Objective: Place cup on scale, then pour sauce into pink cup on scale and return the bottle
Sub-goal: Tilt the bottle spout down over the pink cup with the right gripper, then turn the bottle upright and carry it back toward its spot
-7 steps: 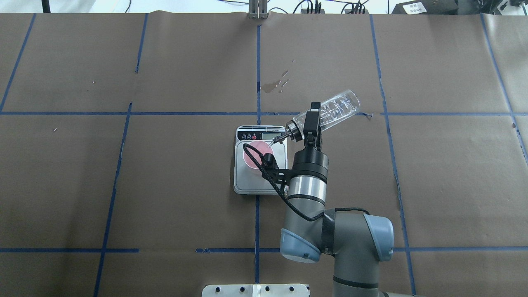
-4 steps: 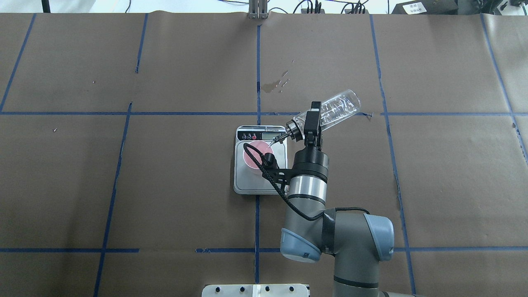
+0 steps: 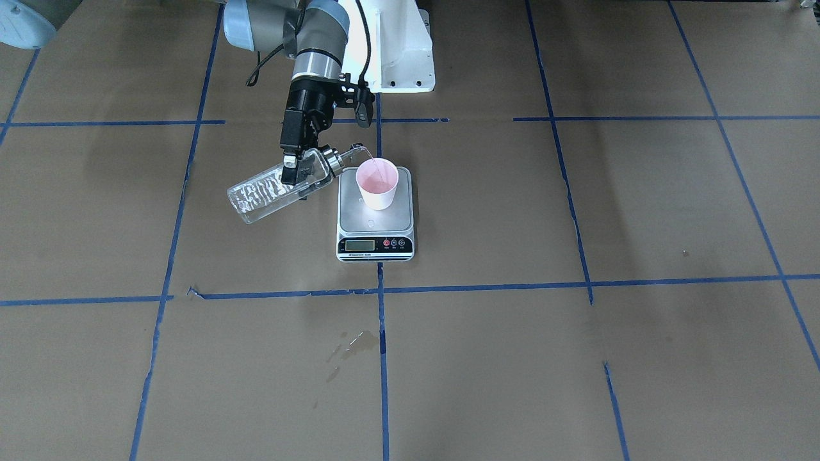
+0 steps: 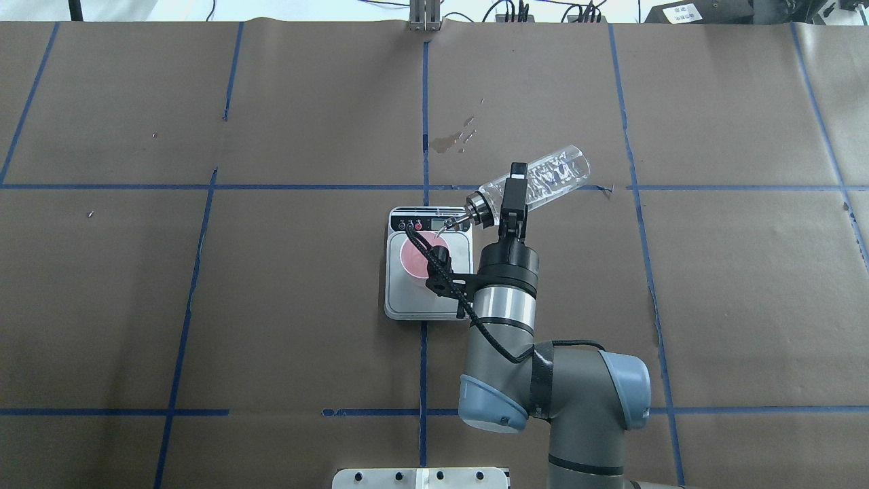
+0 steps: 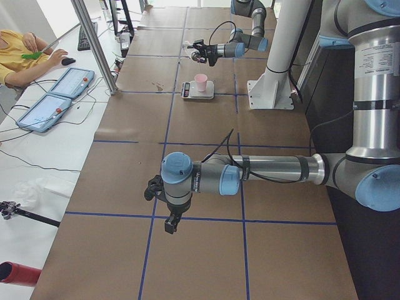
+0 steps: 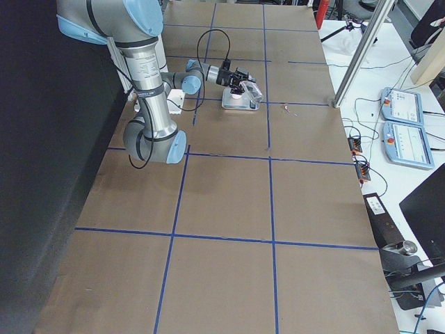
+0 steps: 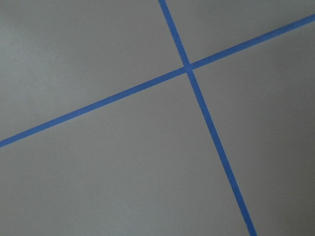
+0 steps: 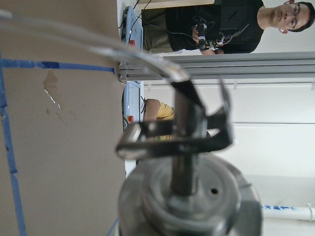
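The pink cup (image 3: 378,182) stands upright on the steel plate of the scale (image 3: 375,223), toward the robot's side of the plate. My right gripper (image 3: 295,171) is shut on the clear glass bottle (image 3: 262,192) just behind its metal collar and holds it tilted, base high. The spout (image 3: 352,152) is over the cup's rim and a thin stream of sauce (image 3: 371,158) runs into the cup. From overhead the cup (image 4: 409,258), scale (image 4: 407,302), bottle (image 4: 553,176) and right gripper (image 4: 514,197) also show. My left gripper (image 5: 170,222) hovers over bare table far away; I cannot tell its state.
A wet stain (image 4: 451,139) marks the brown paper beyond the scale. The white robot base (image 3: 397,51) stands behind the scale. Blue tape lines cross the table. An operator (image 5: 25,56) and tablets (image 5: 56,94) are at the far side.
My right gripper has shifted slightly left and away from the robot with the bottle. The spout now sits further over the cup. The cup and scale have not moved.
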Tool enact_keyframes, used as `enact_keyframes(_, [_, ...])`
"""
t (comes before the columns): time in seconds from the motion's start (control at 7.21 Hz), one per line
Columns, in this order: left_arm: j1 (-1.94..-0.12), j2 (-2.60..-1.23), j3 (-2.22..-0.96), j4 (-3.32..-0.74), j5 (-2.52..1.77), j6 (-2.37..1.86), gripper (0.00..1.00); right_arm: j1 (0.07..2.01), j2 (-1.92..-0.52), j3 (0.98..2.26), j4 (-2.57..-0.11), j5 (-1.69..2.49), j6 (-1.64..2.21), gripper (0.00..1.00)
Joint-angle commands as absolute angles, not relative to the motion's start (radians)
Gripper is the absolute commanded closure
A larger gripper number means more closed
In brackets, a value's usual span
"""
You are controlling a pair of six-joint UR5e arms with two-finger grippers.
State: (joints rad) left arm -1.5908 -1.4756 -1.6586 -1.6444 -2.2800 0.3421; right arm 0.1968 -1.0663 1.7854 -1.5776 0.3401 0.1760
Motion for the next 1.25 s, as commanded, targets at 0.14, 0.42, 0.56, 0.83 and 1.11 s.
enact_keyframes(0.14, [-1.591,-1.476,-1.658,-1.644,-2.290,0.342,0.00,0.199,-1.085,1.793,-1.315,0.529,0.511,1.00])
enact_keyframes(0.42, [-1.591,-1.476,-1.660,-1.644,-2.292,0.342,0.00,0.202,-1.124,1.842,-1.282,0.549,0.607,1.00])
enact_keyframes(0.56, [-1.591,-1.476,-1.660,-1.644,-2.292,0.342,0.00,0.204,-1.144,1.912,-1.278,0.575,0.623,1.00])
enact_keyframes(0.83, [-1.591,-1.476,-1.661,-1.644,-2.292,0.342,0.00,0.213,-1.181,1.977,-1.278,0.665,0.826,1.00])
enact_keyframes(1.11, [-1.591,-1.477,-1.663,-1.644,-2.292,0.342,0.00,0.224,-1.244,1.991,-1.278,0.724,0.926,1.00])
